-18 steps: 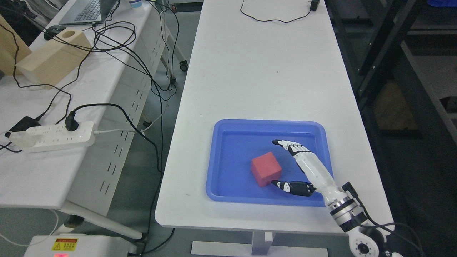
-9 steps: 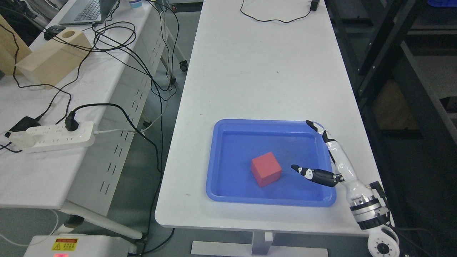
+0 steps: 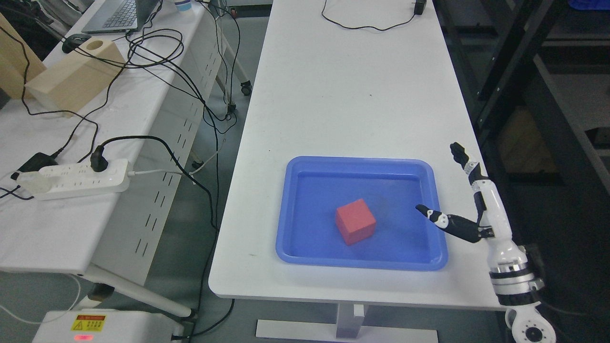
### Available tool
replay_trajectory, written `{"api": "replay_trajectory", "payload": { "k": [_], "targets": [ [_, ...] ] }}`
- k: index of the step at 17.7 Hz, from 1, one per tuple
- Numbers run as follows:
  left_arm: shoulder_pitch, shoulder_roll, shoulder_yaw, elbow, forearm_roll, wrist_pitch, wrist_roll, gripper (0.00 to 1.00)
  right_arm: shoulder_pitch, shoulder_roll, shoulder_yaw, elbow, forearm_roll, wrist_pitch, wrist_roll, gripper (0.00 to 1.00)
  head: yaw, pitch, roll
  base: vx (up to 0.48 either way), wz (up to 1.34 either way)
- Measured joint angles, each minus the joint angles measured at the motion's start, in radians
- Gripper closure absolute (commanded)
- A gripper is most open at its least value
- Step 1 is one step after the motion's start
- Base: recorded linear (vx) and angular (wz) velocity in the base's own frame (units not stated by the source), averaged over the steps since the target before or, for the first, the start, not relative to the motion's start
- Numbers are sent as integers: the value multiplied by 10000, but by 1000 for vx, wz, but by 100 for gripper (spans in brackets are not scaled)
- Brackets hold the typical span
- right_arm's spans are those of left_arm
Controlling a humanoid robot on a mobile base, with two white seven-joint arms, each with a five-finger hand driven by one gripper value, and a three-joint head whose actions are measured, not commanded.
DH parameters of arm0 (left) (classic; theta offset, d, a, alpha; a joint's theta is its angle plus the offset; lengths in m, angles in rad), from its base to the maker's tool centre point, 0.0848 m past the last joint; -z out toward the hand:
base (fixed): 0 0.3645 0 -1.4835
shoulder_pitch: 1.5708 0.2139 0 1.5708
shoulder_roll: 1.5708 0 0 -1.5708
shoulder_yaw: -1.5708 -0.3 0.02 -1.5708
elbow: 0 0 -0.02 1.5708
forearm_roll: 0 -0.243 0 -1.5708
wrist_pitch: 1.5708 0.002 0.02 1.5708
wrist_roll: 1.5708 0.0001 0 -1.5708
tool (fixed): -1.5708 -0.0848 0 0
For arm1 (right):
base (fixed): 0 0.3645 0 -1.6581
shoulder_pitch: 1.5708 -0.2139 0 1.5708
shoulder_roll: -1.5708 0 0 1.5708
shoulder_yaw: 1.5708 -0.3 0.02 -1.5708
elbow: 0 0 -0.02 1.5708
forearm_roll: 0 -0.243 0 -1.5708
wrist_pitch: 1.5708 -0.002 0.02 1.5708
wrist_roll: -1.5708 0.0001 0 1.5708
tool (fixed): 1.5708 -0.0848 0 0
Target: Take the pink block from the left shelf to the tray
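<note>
Pink block [image 3: 355, 221] in tray [image 3: 305, 247], right hand [image 3: 476, 209] spread, empty

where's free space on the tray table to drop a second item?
Widest bare patch: the table from the tray's far rim up to the black cable. A strip lies left of the tray. In the tray, room lies around the block, mostly behind it. The right edge is crowded: the open right hand hangs there.

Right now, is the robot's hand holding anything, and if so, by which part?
Nothing. The right hand is open, off to the right of the block, which sits free in the tray. The left hand is out of view.
</note>
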Motion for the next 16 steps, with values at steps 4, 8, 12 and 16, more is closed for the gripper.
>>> {"api": "replay_trajectory", "payload": {
  "k": [4,8,12,16],
  "targets": [
    [1,0,0,0,0,0,0,0,0,0,-154,-1,-941,-30,0,1,0,0,0,-79,0],
    [0,0,0,0,0,0,0,0,8,0,-252,0,-1400,-65,68,1,0,0,0,-123,0],
    [0,0,0,0,0,0,0,0,14,0,-309,3,-1597,506,95,1,0,0,0,-156,-11],
    [1,0,0,0,0,0,0,0,13,0,-368,4,-1846,1612,138,1,0,0,0,-179,16]
  ]
}}
